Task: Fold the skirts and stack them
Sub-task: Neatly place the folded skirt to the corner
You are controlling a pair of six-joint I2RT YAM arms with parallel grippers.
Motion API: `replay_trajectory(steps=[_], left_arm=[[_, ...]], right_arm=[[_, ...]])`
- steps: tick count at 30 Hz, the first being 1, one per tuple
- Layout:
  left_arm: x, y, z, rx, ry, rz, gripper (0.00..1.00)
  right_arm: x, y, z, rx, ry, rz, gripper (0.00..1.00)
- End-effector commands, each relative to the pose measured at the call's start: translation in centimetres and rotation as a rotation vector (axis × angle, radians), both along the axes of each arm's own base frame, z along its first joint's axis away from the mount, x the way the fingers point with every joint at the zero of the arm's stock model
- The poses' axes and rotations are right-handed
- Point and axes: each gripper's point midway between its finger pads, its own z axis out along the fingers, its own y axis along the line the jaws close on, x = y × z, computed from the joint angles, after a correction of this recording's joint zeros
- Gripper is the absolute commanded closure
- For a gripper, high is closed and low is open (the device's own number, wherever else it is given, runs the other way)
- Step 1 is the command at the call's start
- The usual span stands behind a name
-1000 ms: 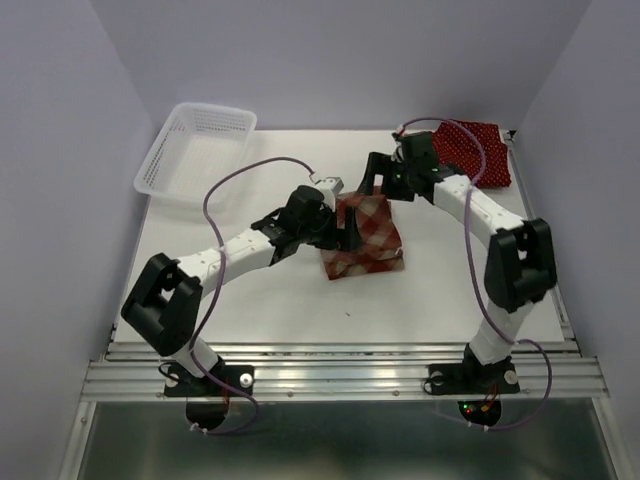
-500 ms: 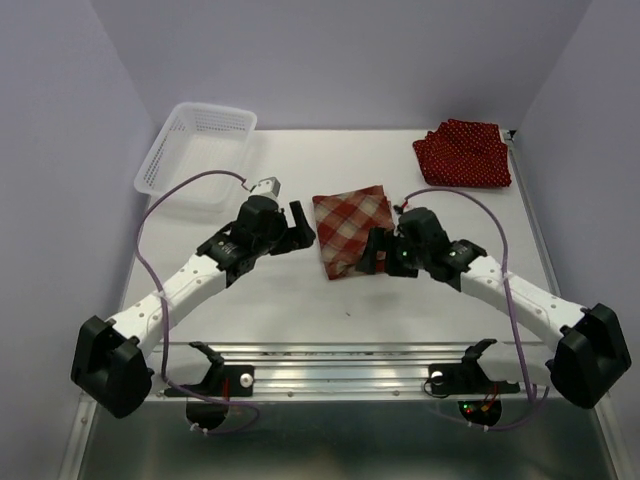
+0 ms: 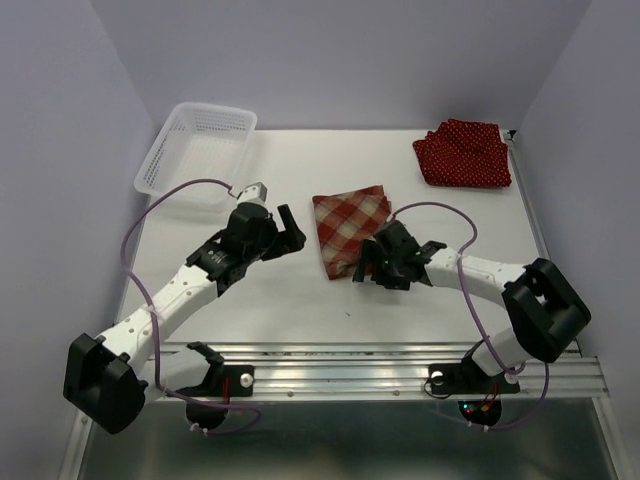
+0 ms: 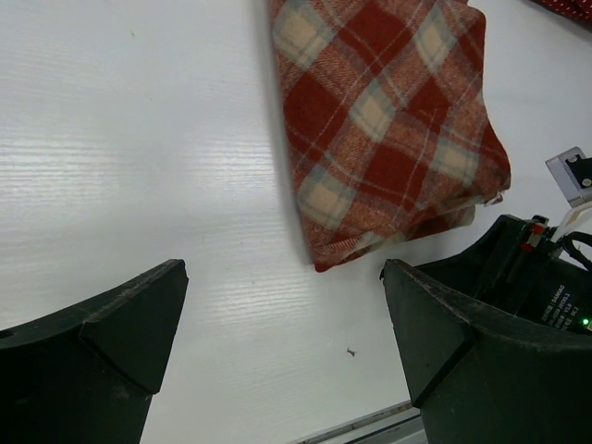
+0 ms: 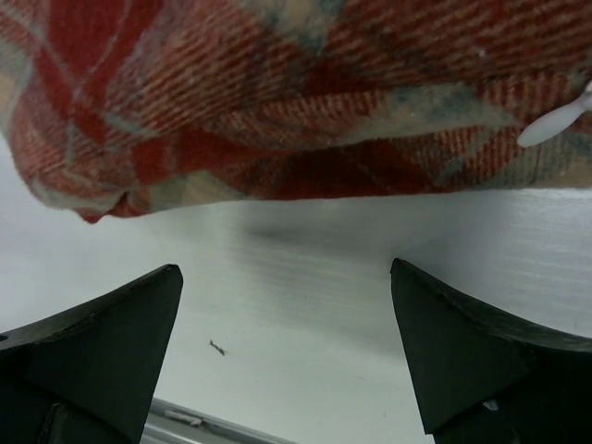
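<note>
The red-and-cream plaid skirt (image 3: 348, 228) lies folded flat at the table's middle. It also shows in the left wrist view (image 4: 388, 129) and the right wrist view (image 5: 305, 102). The dark red polka-dot skirts (image 3: 463, 153) lie in a heap at the far right corner. My left gripper (image 3: 291, 229) is open and empty, just left of the plaid skirt and apart from it. My right gripper (image 3: 368, 264) is open and empty, low over the table at the plaid skirt's near right edge. In the right wrist view the gripper (image 5: 287, 314) has only bare table between its fingers.
A white mesh basket (image 3: 200, 150) stands at the far left corner. A white plastic strip sticks out from my right gripper. The table's metal front rail (image 3: 340, 370) runs along the near edge. Purple walls close in on both sides.
A second ago both grippers were over the plaid skirt. Both have come off it, the right arm swinging down to the skirt's near edge and the left drawing back to the left.
</note>
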Motion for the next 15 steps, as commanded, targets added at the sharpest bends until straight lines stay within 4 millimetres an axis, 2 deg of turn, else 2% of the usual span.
replay_trajectory(steps=[1,4,7,9,10,11,13,14,15], left_arm=[[0.8,0.7,-0.3,0.017,-0.006,0.038,0.01],[1.0,1.0,-0.3,0.017,-0.009,0.046,0.01],[1.1,1.1,-0.1,0.019,-0.02,0.046,0.01],[1.2,1.2,-0.1,0.019,-0.025,0.05,0.01],[1.3,1.3,-0.1,0.021,-0.024,0.052,0.01],[1.3,1.3,-0.1,0.022,-0.025,0.055,0.01],[1.5,1.5,-0.2,0.027,-0.022,0.062,0.01],[1.6,1.5,-0.4,0.031,-0.017,0.061,0.01],[1.7,1.5,-0.4,0.03,-0.017,0.062,0.01]], right_arm=[[3.7,1.1,1.5,0.032,-0.12,-0.07,0.0],[4.9,0.4,1.3,0.003,-0.149,-0.115,0.0],[5.9,-1.4,0.7,-0.016,-0.163,-0.167,0.0],[7.3,-3.5,0.2,-0.013,-0.166,-0.209,0.0],[7.6,-3.9,0.1,0.01,-0.158,-0.212,0.0],[9.1,-5.1,0.3,0.03,-0.18,-0.247,0.0],[10.5,-5.4,0.7,0.056,-0.223,-0.207,0.0],[11.8,-6.0,1.0,0.046,-0.263,-0.185,0.0],[12.1,-6.1,0.7,0.028,-0.275,-0.179,0.0]])
